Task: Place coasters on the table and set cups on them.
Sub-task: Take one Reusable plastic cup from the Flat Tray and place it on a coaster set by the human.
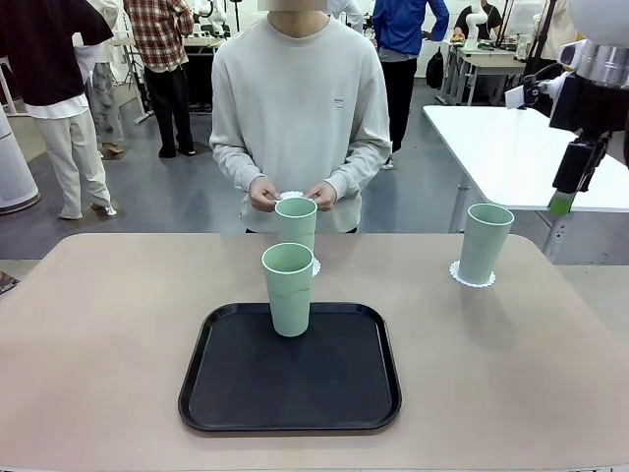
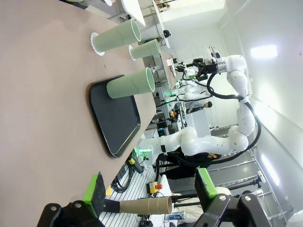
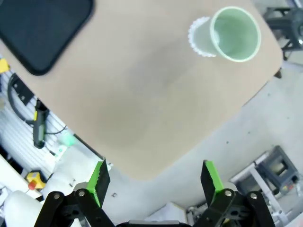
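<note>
Front view, done: middle cup [image 1: 296, 221] at frame centre and right-hand cup [image 1: 485, 241] at right each stand on a coaster [image 1: 472, 278] on the table [image 1: 98, 324].
Front view, left to do: third cup [image 1: 288, 287] stands on the black tray [image 1: 226, 393], lower centre; the person's hands [image 1: 263, 194] hold what looks like the last doily [image 1: 293, 195].
Left wrist view: left gripper [image 2: 150, 189] at bottom edge, fingers spread, empty.
Right wrist view: right gripper [image 3: 154, 182] at bottom, spread wide, empty; right-hand cup [image 3: 235, 33] on its coaster [image 3: 198, 29], upper right.

A tray [image 1: 246, 393] is set at the middle of the table [image 1: 98, 334], with one cup [image 1: 288, 290] stood on its far edge. Behind it a second cup [image 1: 296, 221] is seated on a coaster [image 1: 314, 266]; at the right, a third cup [image 1: 485, 241] is seated on another coaster [image 1: 472, 279].
</note>
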`<act>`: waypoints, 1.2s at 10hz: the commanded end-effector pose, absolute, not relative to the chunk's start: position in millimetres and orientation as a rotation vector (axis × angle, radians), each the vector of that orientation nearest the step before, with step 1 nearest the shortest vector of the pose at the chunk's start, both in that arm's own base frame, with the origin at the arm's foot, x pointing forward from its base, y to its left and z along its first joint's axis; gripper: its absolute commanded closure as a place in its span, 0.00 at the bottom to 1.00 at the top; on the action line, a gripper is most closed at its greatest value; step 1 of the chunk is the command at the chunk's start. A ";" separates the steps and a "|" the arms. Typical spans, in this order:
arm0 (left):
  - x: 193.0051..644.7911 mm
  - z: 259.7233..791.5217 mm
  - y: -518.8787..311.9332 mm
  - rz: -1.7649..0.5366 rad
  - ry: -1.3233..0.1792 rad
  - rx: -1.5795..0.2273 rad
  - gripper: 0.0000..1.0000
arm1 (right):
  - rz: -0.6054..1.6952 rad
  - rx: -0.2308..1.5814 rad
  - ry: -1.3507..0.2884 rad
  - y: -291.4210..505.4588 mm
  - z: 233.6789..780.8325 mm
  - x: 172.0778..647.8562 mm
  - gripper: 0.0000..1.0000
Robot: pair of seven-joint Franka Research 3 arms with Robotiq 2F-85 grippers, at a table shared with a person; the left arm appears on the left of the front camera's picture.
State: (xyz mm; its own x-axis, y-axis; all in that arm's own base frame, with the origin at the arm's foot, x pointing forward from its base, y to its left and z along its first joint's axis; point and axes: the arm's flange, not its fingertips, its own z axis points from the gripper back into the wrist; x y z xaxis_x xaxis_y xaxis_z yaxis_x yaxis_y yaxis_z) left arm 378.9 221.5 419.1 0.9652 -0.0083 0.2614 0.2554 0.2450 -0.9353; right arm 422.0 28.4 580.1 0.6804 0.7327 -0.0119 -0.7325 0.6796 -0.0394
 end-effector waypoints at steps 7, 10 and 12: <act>377.0 421.3 222.0 -0.184 -0.222 -1.314 0.00 | 0.822 -0.042 -0.005 28.4 580.1 422.0 0.00; 377.0 421.3 222.0 -0.184 -0.222 -1.314 0.00 | 0.822 -0.042 -0.005 28.4 580.1 422.0 0.00; 377.0 421.3 222.0 -0.184 -0.222 -1.314 0.00 | 0.822 -0.042 -0.005 28.4 580.1 422.0 0.00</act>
State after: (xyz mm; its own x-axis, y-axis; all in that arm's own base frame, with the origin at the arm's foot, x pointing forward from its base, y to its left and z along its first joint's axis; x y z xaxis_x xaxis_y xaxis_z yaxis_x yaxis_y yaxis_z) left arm 378.9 221.5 419.1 0.9652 -0.0083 0.2614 0.2554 0.2449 -0.9353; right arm 422.8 29.4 579.5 0.6749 0.7379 -0.0025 -0.7377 0.6746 -0.0275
